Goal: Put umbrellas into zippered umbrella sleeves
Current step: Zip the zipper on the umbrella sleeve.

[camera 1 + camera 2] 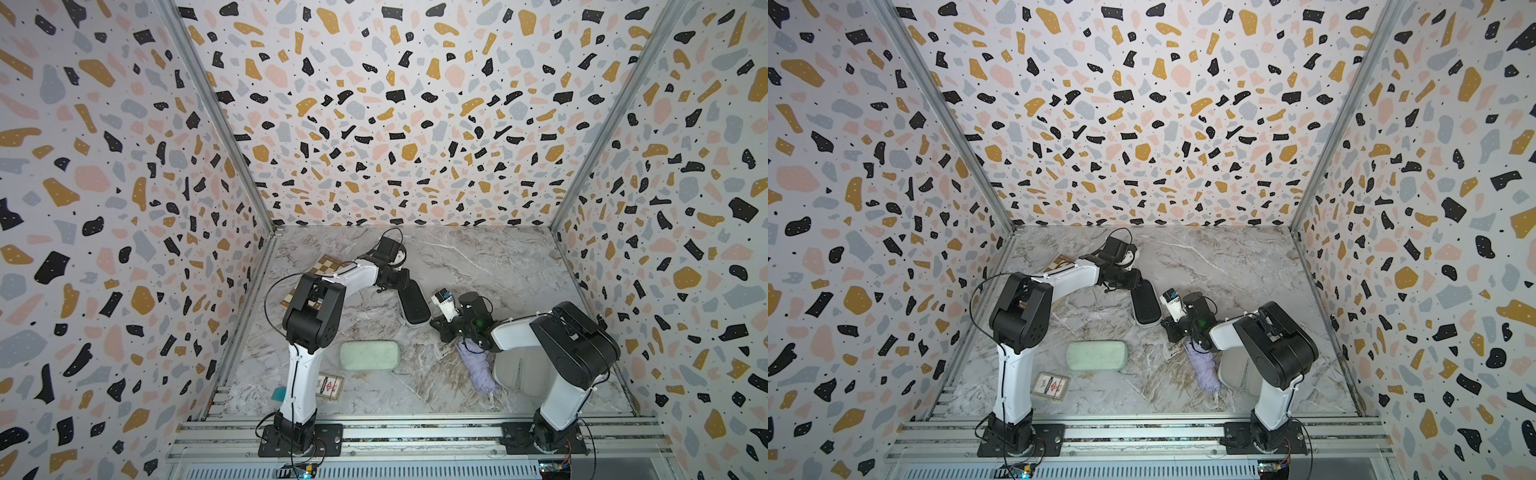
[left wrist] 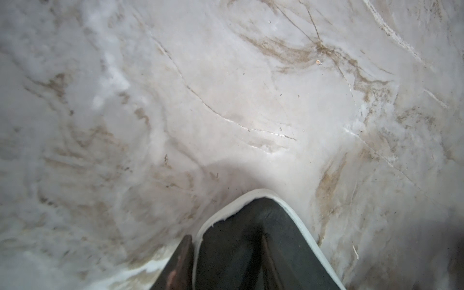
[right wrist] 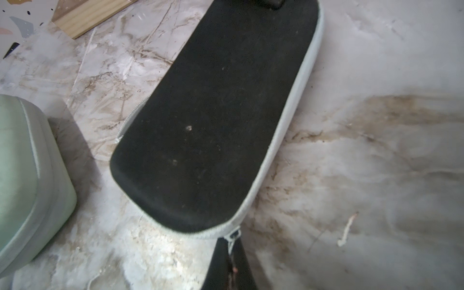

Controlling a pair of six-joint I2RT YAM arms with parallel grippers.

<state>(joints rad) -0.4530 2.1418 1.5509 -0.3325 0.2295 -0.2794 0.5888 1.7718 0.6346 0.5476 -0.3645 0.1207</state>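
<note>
On the marble tabletop the rigid black oblong zippered sleeve lies lid-down at centre. The mint green sleeve sits at its 7 o'clock and the lilac fabric umbrella at 5 o'clock, not yet sleeved. The left gripper straddles the black sleeve's 11 o'clock end, its grip unclear. The right gripper is closed, seemingly pinching the zip pull. Only the right wrist view shows that; only the top views show the umbrella. With a loose left hold, tugging could swing the sleeve or lose the pull.
</note>
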